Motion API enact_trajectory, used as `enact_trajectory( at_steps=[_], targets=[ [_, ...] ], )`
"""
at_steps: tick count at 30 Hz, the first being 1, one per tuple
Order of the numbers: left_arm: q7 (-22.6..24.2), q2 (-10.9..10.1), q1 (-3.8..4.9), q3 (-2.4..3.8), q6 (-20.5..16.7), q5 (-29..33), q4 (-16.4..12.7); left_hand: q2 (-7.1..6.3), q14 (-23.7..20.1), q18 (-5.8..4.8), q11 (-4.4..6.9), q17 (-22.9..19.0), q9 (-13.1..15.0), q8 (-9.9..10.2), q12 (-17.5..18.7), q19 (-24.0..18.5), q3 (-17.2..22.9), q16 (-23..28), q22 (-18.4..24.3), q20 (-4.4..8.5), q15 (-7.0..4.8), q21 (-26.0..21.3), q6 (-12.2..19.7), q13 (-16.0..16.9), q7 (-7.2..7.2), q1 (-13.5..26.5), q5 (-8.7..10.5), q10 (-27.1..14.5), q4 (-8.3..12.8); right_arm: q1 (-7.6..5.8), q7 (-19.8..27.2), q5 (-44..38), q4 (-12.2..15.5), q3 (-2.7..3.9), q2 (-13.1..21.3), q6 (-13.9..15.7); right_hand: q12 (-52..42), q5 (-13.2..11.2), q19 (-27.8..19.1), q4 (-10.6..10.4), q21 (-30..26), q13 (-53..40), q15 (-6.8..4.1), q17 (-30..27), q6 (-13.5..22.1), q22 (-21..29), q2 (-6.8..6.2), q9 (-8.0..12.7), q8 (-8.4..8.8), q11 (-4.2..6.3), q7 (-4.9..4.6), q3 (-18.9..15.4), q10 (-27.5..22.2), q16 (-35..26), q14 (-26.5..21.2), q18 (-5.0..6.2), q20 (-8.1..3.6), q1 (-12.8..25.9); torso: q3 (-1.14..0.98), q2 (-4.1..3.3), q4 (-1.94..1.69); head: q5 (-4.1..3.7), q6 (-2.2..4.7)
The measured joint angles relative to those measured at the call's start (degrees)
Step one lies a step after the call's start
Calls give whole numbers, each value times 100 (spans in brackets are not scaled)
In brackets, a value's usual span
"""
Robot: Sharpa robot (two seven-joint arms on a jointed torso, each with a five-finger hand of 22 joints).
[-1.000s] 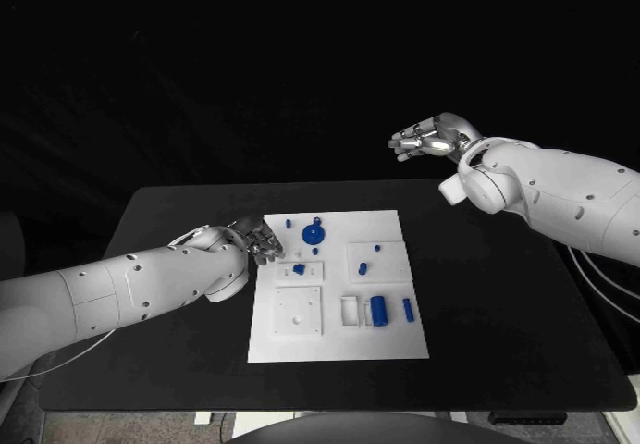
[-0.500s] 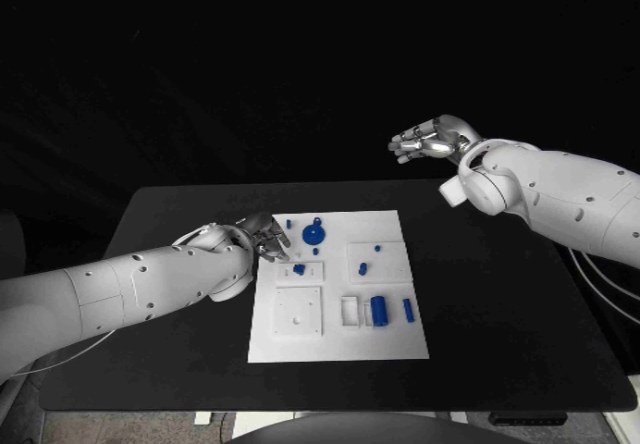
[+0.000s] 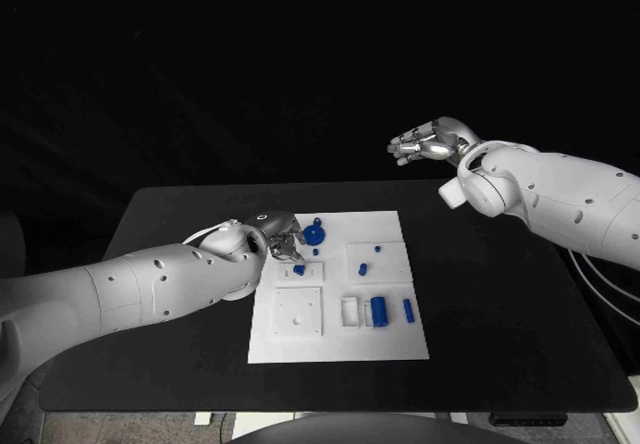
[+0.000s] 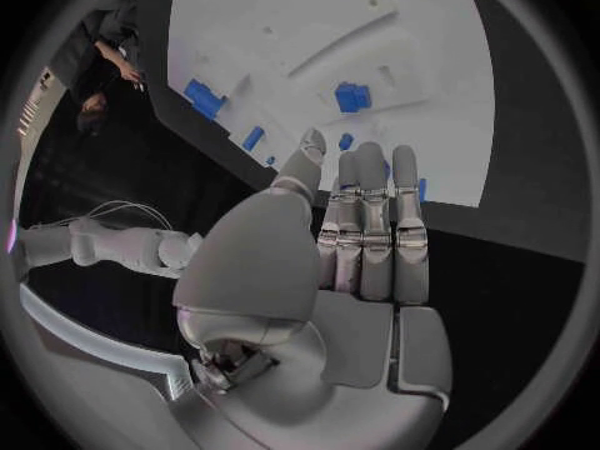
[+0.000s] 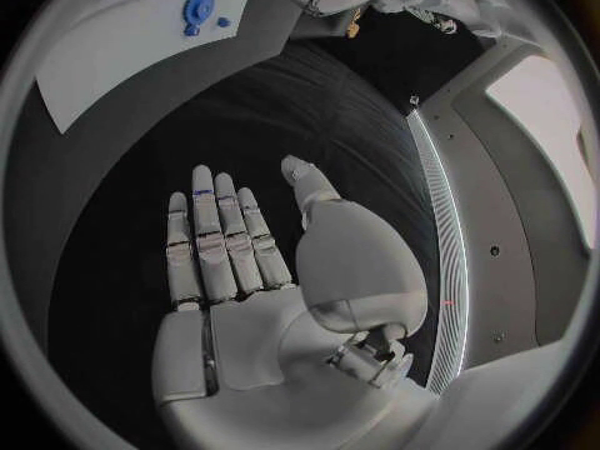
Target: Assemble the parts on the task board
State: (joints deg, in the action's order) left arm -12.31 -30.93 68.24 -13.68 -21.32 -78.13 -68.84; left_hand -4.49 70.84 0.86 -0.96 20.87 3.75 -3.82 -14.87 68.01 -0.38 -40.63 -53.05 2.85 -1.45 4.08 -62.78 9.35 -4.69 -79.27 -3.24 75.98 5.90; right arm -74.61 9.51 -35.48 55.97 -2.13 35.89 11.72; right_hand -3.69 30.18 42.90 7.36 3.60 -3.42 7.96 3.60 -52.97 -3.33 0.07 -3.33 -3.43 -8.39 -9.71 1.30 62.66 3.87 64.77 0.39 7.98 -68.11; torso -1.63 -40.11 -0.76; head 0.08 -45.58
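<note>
Task looks early. The white board [image 3: 340,287] lies flat in the middle of the black table [image 3: 507,314], and most blue parts appear loose or only parked in their places.

Parts seen on the board, head view:
- round blue disc [image 3: 314,234] near the far edge, with a tiny blue piece [image 3: 317,221] just beyond it
- small blue block [image 3: 299,270] on a flat oblong plate on the left side
- short blue peg [image 3: 363,268] and a smaller blue bit [image 3: 376,248] on the right-hand square plate
- blue cylinder [image 3: 379,309] beside a white bracket, with a slim blue bar [image 3: 408,310] next to it
- plain white square plate [image 3: 299,310] near the front left, nothing blue on it

Whether any part is already seated for good, I cannot tell.

Left hand [image 3: 277,233] hovers over the board's far-left corner, just beside the disc. In the left wrist view its fingers [image 4: 375,225] are straight and side by side, thumb apart, holding nothing. Judgement: it is lining up for a pick near the disc or the block.

Right hand [image 3: 429,142] is raised well beyond the table's far edge, away from the board. In the right wrist view its fingers [image 5: 219,240] are stretched out flat and empty.

Obstacles: none sit between the left hand and the parts. The parts are small and close together, so a neighbour could get nudged.
</note>
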Motion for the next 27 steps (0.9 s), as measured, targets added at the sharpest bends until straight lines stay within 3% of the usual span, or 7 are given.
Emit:
enact_trajectory(
  at_steps=[6,13,16,22,27],
  targets=[
    [37,99,-26,-1,114,-357,107,0,0,0,-12,4,0,0,-78,29,-108,-77,153,11,0,0,-177,61,-27,0,0,-30,-77,1,-1,-5,16,0,-1,-5,0,0,0,51,0,0,0,0,0,0,0,-3,0,0,0,2,0,0,0,0,0,0,1,-1,1,-4,1],
    [38,160,-60,-2,323,-588,189,165,-21,0,-12,22,0,0,-128,49,-147,-152,176,32,-20,0,-448,80,20,-2,0,-30,-68,1,-2,-15,43,0,-1,-9,0,0,0,55,0,-1,0,0,0,0,0,-5,0,0,0,7,0,0,0,0,0,0,1,-2,-3,-15,-3],
    [35,181,-75,-2,433,-649,211,165,-21,0,-12,22,0,0,-128,49,-178,-152,175,32,-20,0,-435,80,7,-2,0,-30,-37,1,-3,-22,53,0,1,-10,0,0,0,55,0,-1,0,0,0,0,0,-5,0,0,0,7,0,0,0,0,0,0,1,-2,-7,-16,-10],
    [24,203,-109,-2,610,-729,261,165,-21,0,2,37,0,0,-161,82,-194,-221,175,23,-19,0,-91,92,-35,-2,0,-17,-21,1,-4,-33,72,0,3,-12,0,0,0,55,0,-1,0,0,0,0,0,-5,0,0,0,7,0,0,0,0,0,0,1,-2,-5,-13,-16],
    [9,215,-148,-3,714,-796,339,164,-21,0,10,48,0,0,-200,90,-170,-282,146,32,-19,0,-87,114,-32,-3,0,-8,-45,2,-6,-47,92,0,11,-14,0,0,0,55,0,-1,0,0,0,0,0,-5,0,0,0,7,0,0,0,0,0,0,2,-1,-7,-12,-20]
  ],
)
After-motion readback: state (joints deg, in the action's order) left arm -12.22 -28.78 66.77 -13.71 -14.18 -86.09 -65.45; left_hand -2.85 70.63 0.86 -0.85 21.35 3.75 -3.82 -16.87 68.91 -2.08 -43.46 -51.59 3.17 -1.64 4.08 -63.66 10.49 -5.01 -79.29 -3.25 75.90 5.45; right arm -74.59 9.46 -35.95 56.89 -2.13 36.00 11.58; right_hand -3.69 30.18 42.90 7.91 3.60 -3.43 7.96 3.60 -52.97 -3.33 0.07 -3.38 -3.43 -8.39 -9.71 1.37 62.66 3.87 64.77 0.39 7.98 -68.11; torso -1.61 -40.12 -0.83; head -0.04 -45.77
